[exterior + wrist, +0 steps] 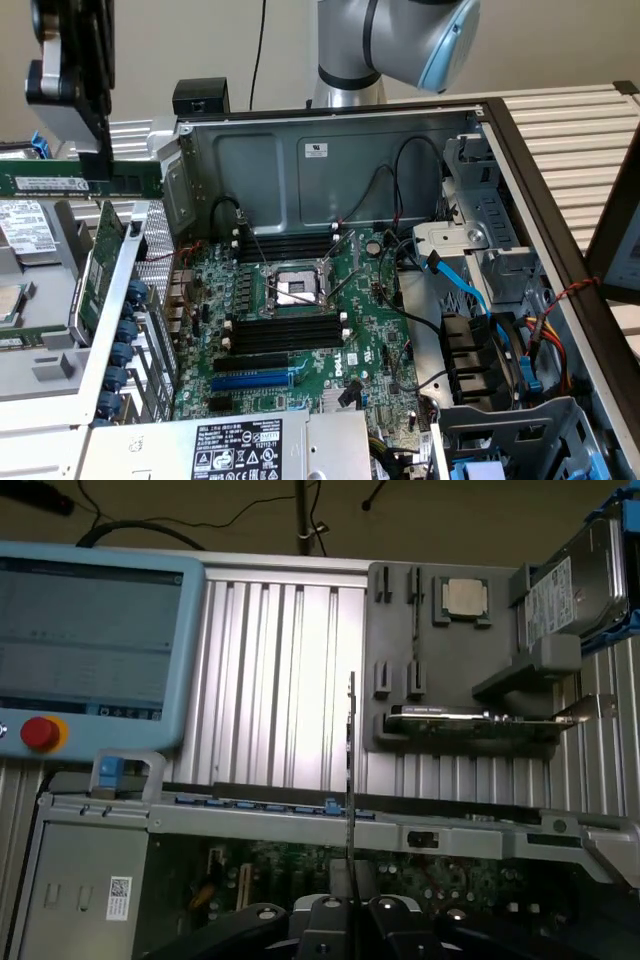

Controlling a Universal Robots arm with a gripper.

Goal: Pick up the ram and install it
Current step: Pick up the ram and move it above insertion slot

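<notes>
Ram [85, 181] clenched in the gripper's [104, 160] jaws, held level in the air at the exterior view's left, above the grey parts tray [40, 365], beside the open computer case [270, 165].

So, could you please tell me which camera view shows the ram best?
The exterior view: the ram shows side-on, green face and white label visible, clamped in the gripper beside the open computer case. The wrist view shows it edge-on, a thin line running out from the gripper.
</notes>
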